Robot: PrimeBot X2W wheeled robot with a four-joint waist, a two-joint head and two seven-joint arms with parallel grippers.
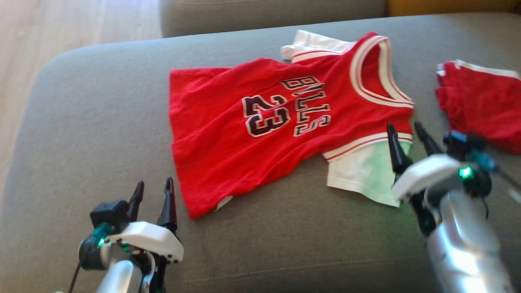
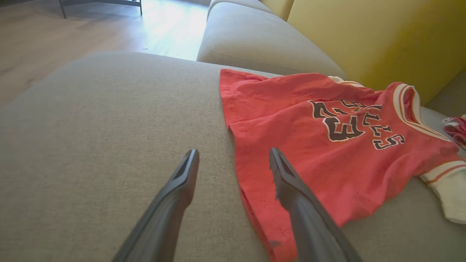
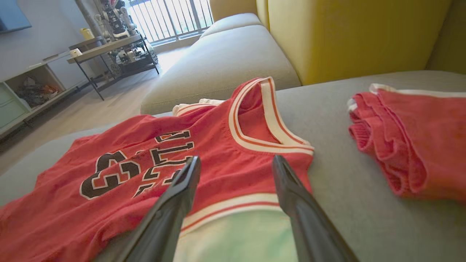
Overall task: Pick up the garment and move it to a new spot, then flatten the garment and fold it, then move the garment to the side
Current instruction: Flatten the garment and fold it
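Nearest, at seven o'clock in the head view, the left gripper (image 1: 154, 182) hangs over bare sofa (image 1: 81, 142) beside the hem of the jersey (image 1: 260, 134), jaws wide, holding nothing. At four o'clock the right gripper (image 1: 404, 126) hovers over the white sleeve (image 1: 358, 175), equally wide and empty. The jersey lies at centre, spread nearly flat, unfolded. I judge placing and flattening about done; folding and moving aside remain. Farther, at two o'clock, a folded red garment (image 1: 480, 106) lies apart. Count: two grippers, one jersey, one other garment.

Grey sofa cushion (image 1: 81, 122), yellow backrest (image 3: 346, 32), wood floor (image 1: 61, 24), barred window (image 3: 171, 14).
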